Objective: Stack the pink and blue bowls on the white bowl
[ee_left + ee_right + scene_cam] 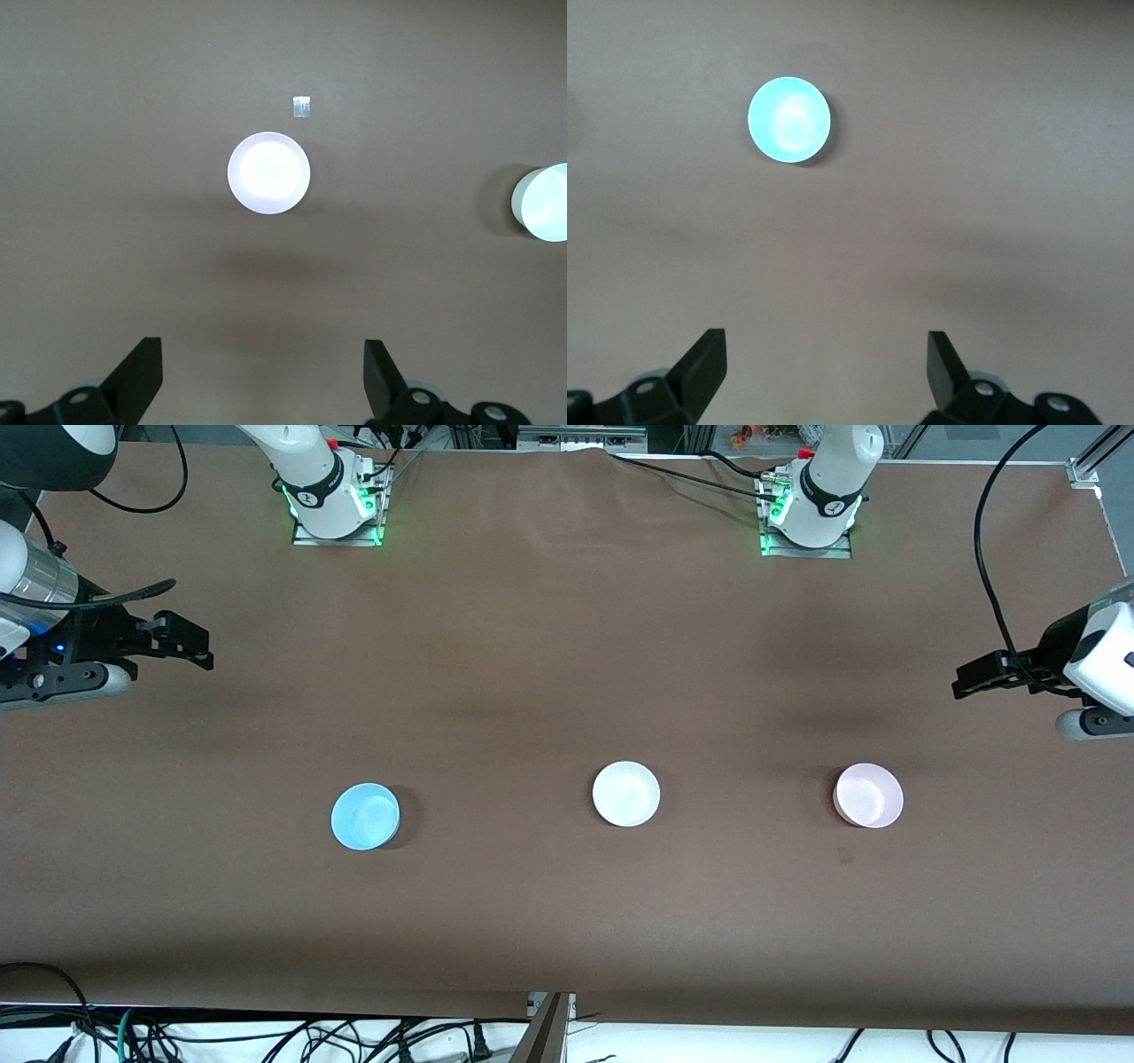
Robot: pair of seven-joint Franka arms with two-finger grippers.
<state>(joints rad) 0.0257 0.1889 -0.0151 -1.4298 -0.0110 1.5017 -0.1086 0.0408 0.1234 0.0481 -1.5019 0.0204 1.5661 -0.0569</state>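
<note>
Three bowls sit in a row on the table (567,646): blue bowl (365,816), white bowl (626,794) between, pink bowl (868,794). Left gripper (263,376) and right gripper (827,372) hover at the table's ends, jaws spread wide, nothing stacked yet.

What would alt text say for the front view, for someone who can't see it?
Three small bowls sit apart in a row on a brown table: blue bowl toward the right arm's end, white bowl in the middle, pink bowl toward the left arm's end. The right pincer and left pincer hang open, holding nothing, at the table's ends.
</note>
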